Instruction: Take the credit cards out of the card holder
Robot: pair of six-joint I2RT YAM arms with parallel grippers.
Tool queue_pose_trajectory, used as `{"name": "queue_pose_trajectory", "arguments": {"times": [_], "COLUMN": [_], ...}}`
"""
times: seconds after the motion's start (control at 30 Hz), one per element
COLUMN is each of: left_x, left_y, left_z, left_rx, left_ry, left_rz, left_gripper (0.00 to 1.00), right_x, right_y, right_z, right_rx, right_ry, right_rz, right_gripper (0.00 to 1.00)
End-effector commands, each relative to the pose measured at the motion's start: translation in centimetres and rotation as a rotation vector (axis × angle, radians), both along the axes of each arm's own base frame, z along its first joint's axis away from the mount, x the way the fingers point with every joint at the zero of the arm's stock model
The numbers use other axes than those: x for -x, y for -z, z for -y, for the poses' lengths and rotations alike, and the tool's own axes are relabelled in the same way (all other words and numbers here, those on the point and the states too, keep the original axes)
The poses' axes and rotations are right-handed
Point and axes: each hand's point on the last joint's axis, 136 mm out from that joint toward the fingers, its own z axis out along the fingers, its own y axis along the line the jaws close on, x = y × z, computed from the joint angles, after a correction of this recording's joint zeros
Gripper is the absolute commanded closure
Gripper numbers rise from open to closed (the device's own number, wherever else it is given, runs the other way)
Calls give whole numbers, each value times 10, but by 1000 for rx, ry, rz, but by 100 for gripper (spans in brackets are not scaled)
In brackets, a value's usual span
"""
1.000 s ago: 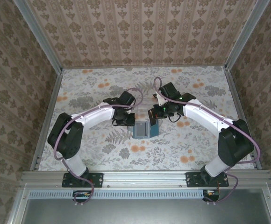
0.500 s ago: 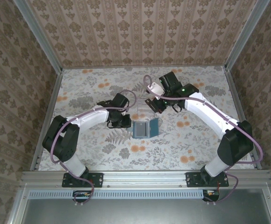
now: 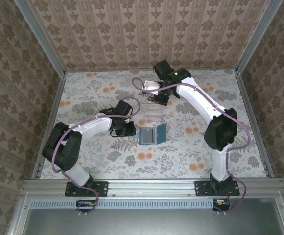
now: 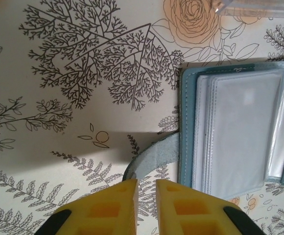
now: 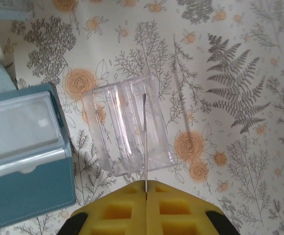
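right hand [image 5: 146, 182] is pinched shut on a thin credit card [image 5: 145, 137], edge-on over the clear box [image 5: 117, 127]. left hand [image 4: 146, 182] is nearly closed at the strap [image 4: 154, 155] of the card holder [image 4: 187, 127], can't tell if it's gripping.

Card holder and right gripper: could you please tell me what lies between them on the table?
The clear plastic box lies between the card holder and the right gripper, as the top view shows.
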Motion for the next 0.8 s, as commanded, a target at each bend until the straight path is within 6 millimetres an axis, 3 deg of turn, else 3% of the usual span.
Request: {"name": "queue_pose_trajectory", "arguments": {"times": [0.0,0.17,0.47,0.77], "left_x": [0,0,2,1], "left_y": [-4,-6,-2,0], "left_z": [1,3,-1,-1], "left_rx": [26,40,23,20], "left_ry": [-25,-36,-44,-48], "left_rz": [-2,-7,-20,-23], "left_gripper": [81,81,81,82], "right_x": [23,29,11,9], "right_y": [13,27,55,81], "right_z": [6,-2,-14,-19], "right_rx": [72,76,79,89], "right_ry": [-122,-179,-192,-219], "right_rz": [-144,-251,-267,-321], "right_gripper": [100,100,100,100]}}
